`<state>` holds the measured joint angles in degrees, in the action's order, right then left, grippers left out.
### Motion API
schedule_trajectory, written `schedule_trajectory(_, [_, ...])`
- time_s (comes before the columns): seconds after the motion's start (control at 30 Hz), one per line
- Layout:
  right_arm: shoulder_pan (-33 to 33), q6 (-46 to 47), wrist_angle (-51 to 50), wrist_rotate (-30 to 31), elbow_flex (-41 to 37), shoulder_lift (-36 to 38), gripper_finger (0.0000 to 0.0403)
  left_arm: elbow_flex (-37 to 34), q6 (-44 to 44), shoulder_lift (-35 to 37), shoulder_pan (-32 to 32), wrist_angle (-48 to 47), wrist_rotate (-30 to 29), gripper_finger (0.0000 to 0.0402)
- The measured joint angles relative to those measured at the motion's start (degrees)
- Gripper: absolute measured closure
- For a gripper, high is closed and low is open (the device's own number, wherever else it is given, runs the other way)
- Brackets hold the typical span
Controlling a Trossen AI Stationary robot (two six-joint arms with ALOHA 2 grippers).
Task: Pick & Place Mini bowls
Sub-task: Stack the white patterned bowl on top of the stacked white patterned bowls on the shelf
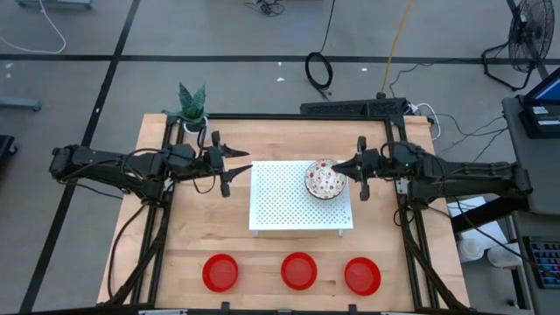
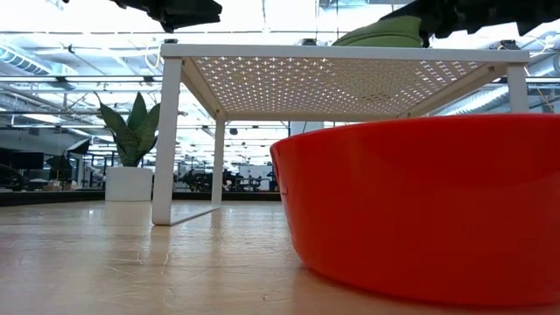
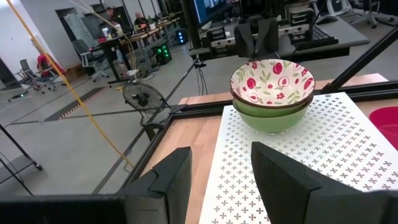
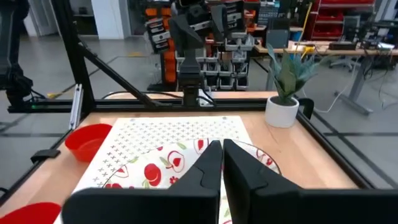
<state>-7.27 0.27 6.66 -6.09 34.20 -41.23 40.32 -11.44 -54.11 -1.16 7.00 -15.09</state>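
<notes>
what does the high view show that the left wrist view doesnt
Only the high view shows three red bowls in a row along the table's front edge, the potted plant and both whole arms. Only the left wrist view shows that the patterned bowl sits stacked in green-sided bowls. Both show the perforated board and the shut right gripper at the stack.

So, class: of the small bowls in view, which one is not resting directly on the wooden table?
The patterned bowl: white with red fruit motifs, it is stacked on a green bowl on the raised perforated board. The three red bowls sit on the wood.
</notes>
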Motion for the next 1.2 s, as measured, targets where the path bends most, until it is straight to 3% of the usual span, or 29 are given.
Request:
schedule_trajectory(0.63, [0.0, 3.5, 1.2, -0.2, -1.3, 0.5, 0.0402, 0.0, 0.1, 0.0, 0.0, -0.5, 0.0, 0.0231])
schedule_trajectory(0.83, [0.2, 2.2, 1.4, -3.4, -1.2, 2.2, 0.0403, 0.0, 0.2, 0.0, 0.0, -0.9, 0.0, 0.0231])
schedule_trajectory(1.2, [2.9, 2.1, 0.1, -3.1, -1.2, -2.5, 0.0403, 0.0, 0.3, 0.0, 0.0, -0.9, 0.0, 0.0231])
